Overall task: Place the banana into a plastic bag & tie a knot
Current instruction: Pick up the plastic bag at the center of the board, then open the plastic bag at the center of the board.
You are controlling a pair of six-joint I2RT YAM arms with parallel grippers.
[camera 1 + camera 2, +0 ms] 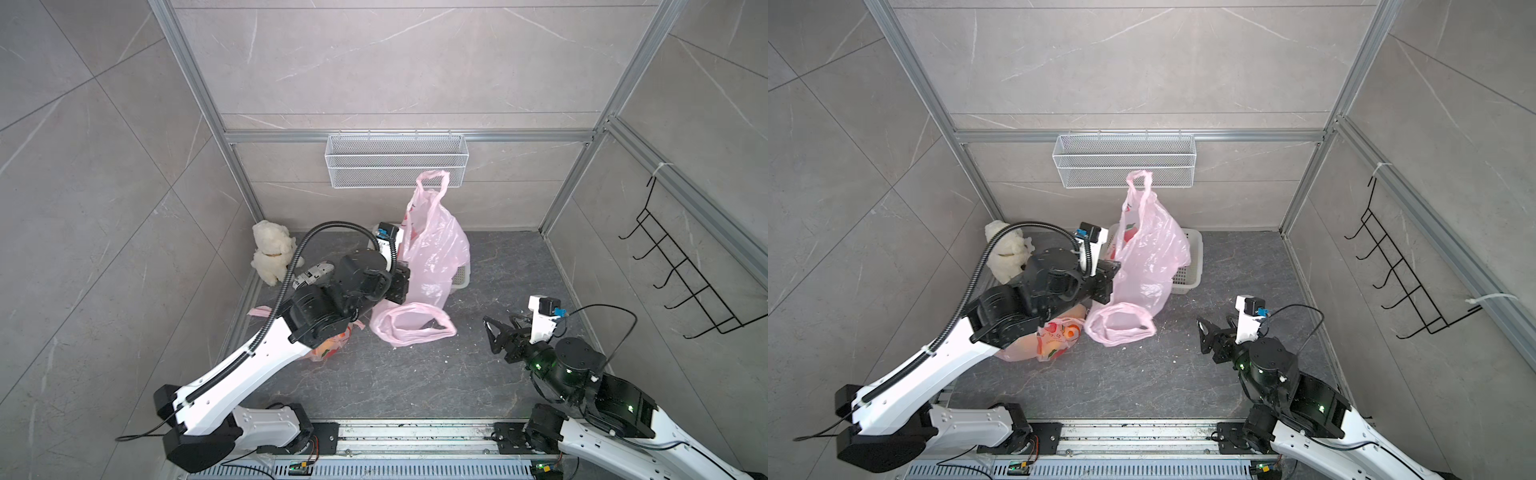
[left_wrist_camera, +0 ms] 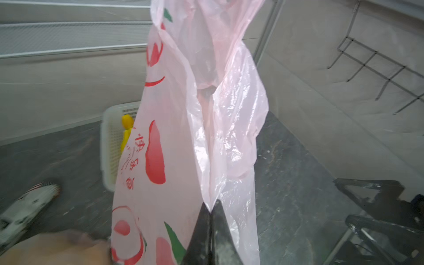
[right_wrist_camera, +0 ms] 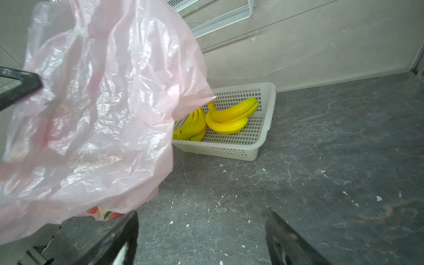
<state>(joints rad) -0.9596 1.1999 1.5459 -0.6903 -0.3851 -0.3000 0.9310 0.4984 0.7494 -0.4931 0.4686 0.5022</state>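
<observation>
A pink plastic bag [image 1: 432, 249] [image 1: 1146, 249] is held up in the air over the table, one handle up and a looped part [image 1: 415, 324] hanging clear of the surface. My left gripper [image 2: 211, 206] is shut on a fold of the bag [image 2: 206, 114]. Two bunches of yellow bananas [image 3: 229, 117] lie in a white perforated basket [image 3: 263, 128] behind the bag [image 3: 91, 114]. The bag mostly hides them in both top views. My right gripper [image 1: 498, 322] [image 1: 1212, 322] [image 3: 202, 218] is open and empty over the table, to the right of the bag.
A second printed bag [image 1: 328, 349] [image 1: 1054, 336] with something orange inside lies under my left arm. A white teddy bear [image 1: 270, 253] sits at the back left. A wire shelf [image 1: 395, 160] hangs on the back wall, and a black hook rack [image 1: 685, 282] on the right wall.
</observation>
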